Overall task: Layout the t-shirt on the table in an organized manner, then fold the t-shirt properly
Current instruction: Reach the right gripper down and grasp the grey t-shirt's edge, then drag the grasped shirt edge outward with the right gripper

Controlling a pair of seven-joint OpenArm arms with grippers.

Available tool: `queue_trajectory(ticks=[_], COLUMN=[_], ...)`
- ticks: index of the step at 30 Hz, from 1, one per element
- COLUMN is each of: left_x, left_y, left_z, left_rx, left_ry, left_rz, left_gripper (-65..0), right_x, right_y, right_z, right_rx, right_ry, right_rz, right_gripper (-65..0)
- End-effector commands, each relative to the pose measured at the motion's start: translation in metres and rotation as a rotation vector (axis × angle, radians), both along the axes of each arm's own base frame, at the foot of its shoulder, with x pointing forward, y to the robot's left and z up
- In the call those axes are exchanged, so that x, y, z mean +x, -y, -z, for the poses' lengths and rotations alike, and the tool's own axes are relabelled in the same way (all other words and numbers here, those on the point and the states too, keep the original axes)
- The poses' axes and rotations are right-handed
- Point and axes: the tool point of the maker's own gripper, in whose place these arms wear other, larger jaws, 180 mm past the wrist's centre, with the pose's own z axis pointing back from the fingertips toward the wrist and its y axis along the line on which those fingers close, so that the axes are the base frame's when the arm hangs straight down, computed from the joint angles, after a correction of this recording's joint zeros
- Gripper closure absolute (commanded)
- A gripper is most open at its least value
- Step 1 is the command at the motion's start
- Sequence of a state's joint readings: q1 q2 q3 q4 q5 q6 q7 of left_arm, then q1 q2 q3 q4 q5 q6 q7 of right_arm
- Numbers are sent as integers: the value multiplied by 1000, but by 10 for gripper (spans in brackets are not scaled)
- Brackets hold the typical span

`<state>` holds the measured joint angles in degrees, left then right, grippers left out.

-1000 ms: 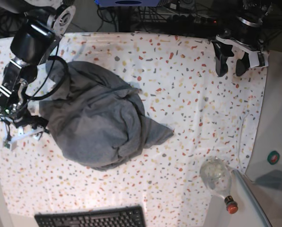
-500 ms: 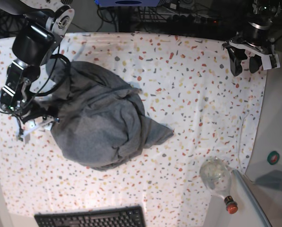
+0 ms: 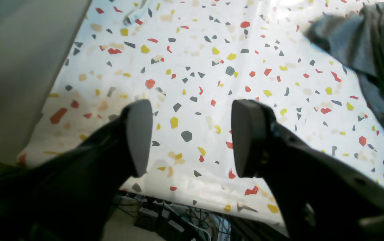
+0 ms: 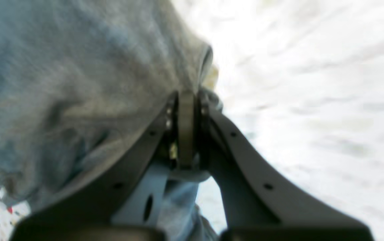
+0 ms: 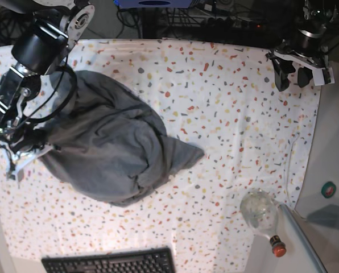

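While the t-shirt (image 5: 110, 153) lies bunched in one heap on the table (image 5: 226, 114), the right gripper (image 4: 187, 134) has its jaws pinched together on a fold of grey cloth at the heap's outer edge, so the bulk of the garment spreads away from it toward the middle of the table. The left gripper (image 3: 188, 137) hangs over bare speckled cloth with its jaws standing apart and nothing between them; the shirt is well off to one side of it, only a corner of grey showing at the edge of the left wrist view.

One shirt, two grippers, one table. The knit looks soft and light, and it will likely drape and stretch rather than hold a shape, so a pull on one pinch probably drags the whole heap along instead of opening it. A second hold seems called for (a hem corner or a shoulder seam would serve best, though none can be picked out in the crumpled mass). The pointed flap (image 5: 186, 156) jutting from the heap toward the left gripper looks like the easiest free edge to take. Which part the right gripper holds cannot be told.
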<state>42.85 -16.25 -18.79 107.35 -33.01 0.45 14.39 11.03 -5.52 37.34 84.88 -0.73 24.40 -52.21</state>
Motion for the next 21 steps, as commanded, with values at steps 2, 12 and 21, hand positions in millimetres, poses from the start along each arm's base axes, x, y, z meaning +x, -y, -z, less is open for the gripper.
queue_trajectory(ticks=[2, 12, 21], left_x=[3, 12, 11], left_y=[0, 16, 12], left_z=[-7, -5, -6], left_rx=[10, -20, -9], left_ry=[23, 37, 34], left_rz=[10, 42, 40], left_gripper=[-351, -351, -351], right_x=[13, 11, 82], right_y=[12, 49, 107], right_z=[-48, -135, -71], right_rx=[-72, -255, -115], right_ry=[120, 261, 126], right_rz=[11, 59, 51], right_gripper=[0, 0, -137])
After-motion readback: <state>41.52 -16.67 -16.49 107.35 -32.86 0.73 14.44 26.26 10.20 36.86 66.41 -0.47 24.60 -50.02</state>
